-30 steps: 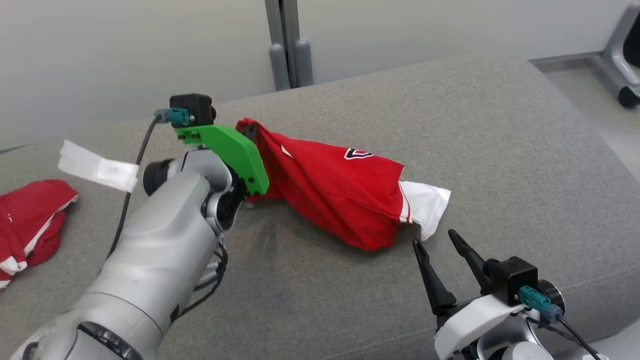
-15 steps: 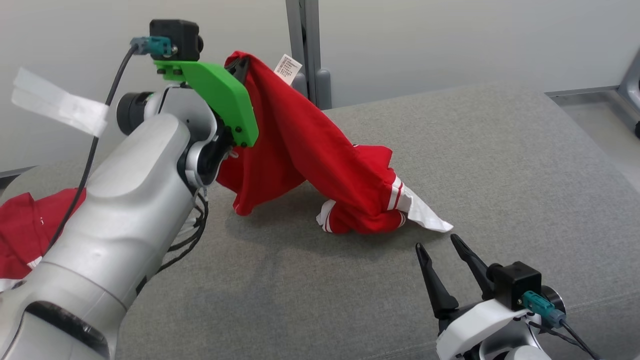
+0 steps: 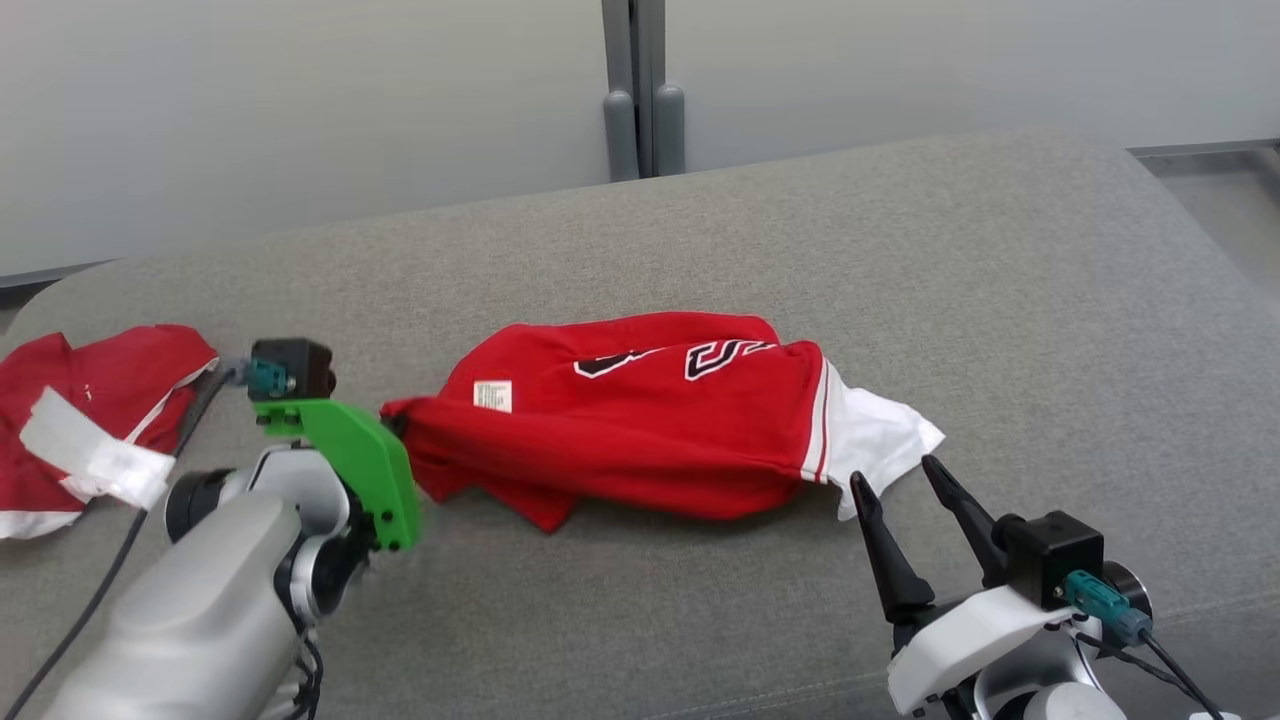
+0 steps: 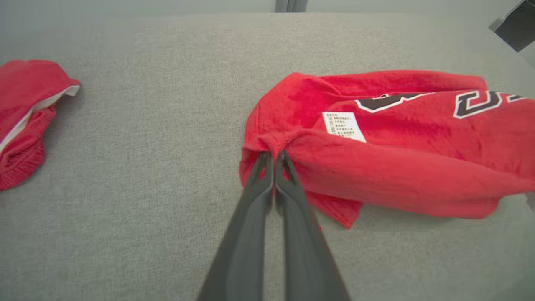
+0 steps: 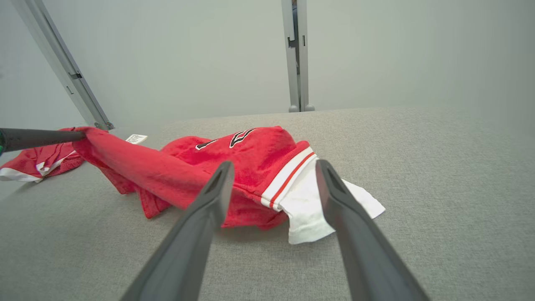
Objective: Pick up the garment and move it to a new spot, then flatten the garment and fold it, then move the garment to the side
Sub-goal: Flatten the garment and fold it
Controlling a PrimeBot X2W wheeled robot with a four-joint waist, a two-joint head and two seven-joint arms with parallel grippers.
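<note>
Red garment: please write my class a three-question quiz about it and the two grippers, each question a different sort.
1. True or false: the left gripper is shut on the red garment.
2. What colour is the garment's end nearest the right gripper? A white, B black, C green.
3. Fill in: a second red garment lies to the robot's ____.
Key: 1 true; 2 A; 3 left.

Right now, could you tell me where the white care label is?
In the head view the care label lies on top of the red garment near its left end, just right of where the left gripper pinches the fabric.
</note>
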